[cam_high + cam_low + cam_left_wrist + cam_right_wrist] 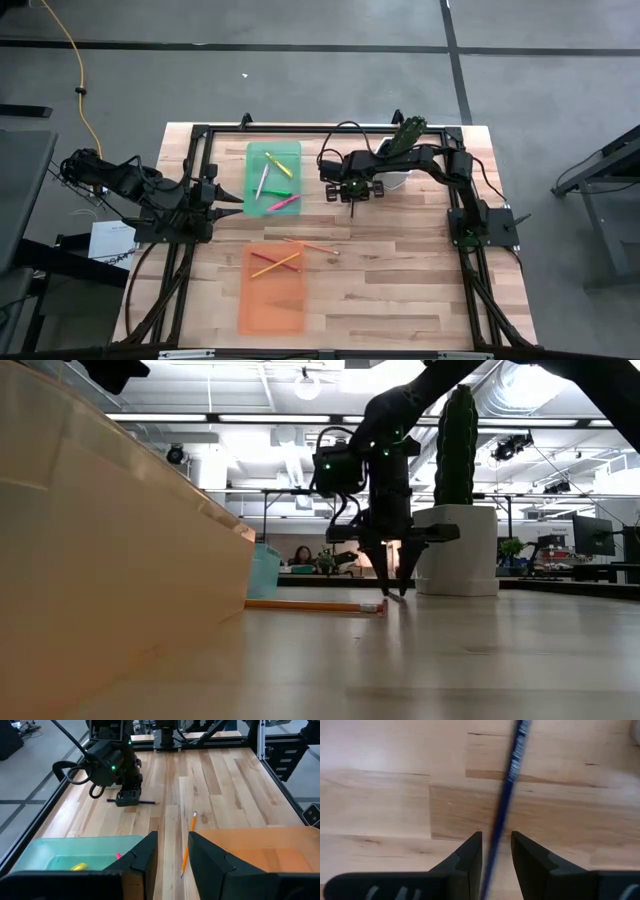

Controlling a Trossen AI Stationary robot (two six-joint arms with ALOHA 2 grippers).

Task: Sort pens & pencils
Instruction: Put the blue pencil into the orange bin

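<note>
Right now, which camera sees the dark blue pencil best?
The right wrist view: the dark pencil runs long and close, passing between the right claw fingers. The left wrist view shows it small on the table under that claw. The high view barely shows it, and I can't make it out in the low view.

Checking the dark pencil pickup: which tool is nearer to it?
Right. The right tool straddles the dark pencil on the table; the left tool waits beside the green tray.

Bright, even overhead light, soft shadows; the dark pencil (507,800) is blurred close-up; ceiling lamps (307,387) glare.
</note>
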